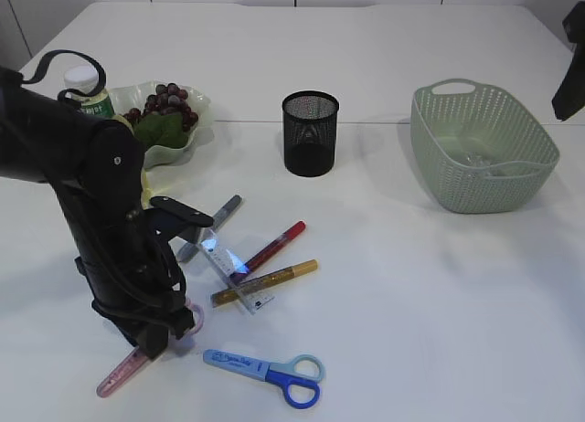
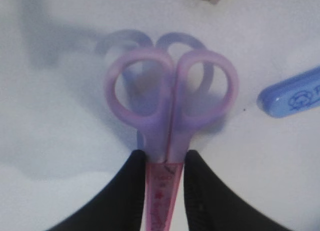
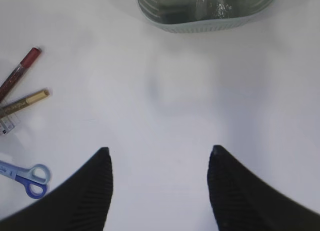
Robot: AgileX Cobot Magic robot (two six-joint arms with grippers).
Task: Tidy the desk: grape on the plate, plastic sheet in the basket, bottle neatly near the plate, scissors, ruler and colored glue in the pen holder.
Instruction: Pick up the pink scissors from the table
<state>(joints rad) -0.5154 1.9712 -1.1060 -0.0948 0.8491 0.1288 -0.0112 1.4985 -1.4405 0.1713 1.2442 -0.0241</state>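
Observation:
My left gripper [image 2: 166, 156] is shut on pink scissors [image 2: 170, 136], pinching them just below the handle rings; their shadow falls offset on the table. In the exterior view those pink scissors [image 1: 123, 374] angle down to the front left under the left arm. Blue scissors [image 1: 265, 374], a clear ruler [image 1: 233, 271], a red glue pen [image 1: 274, 247], a gold one [image 1: 265, 282] and a grey one [image 1: 215, 223] lie on the table. Grapes [image 1: 164, 102] sit on the plate [image 1: 196, 139], the bottle [image 1: 87, 89] beside it. My right gripper [image 3: 160, 153] hangs open and empty before the basket [image 3: 200, 21].
The black mesh pen holder [image 1: 311, 132] stands at the middle back. The green basket [image 1: 480, 148] at the right holds a crumpled clear plastic sheet [image 3: 212, 6]. The right arm [image 1: 571, 70] shows only at the upper right edge.

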